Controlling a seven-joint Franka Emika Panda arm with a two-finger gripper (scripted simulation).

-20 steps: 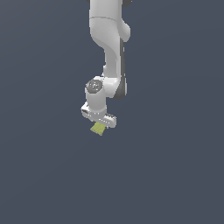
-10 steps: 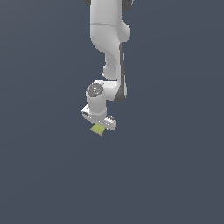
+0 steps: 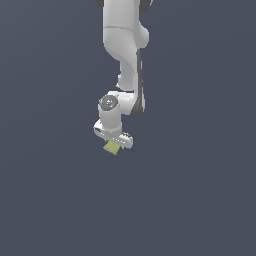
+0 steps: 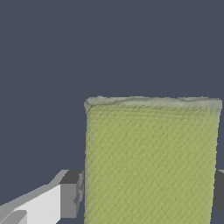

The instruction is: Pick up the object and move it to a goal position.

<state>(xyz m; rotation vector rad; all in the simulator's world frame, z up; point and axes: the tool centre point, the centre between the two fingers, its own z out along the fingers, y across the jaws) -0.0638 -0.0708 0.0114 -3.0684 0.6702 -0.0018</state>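
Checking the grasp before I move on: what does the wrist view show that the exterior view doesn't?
Only the wrist view shows the fingers pressed against both sides of the yellow-green object, plus its textured face and pale upper edge. Only the exterior view shows the white arm reaching down, with the object poking out beneath the gripper. Both show the object held in the gripper against the plain dark grey background.

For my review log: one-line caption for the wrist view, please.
Wrist view: yellow-green object held between the gripper fingers over plain grey ground.
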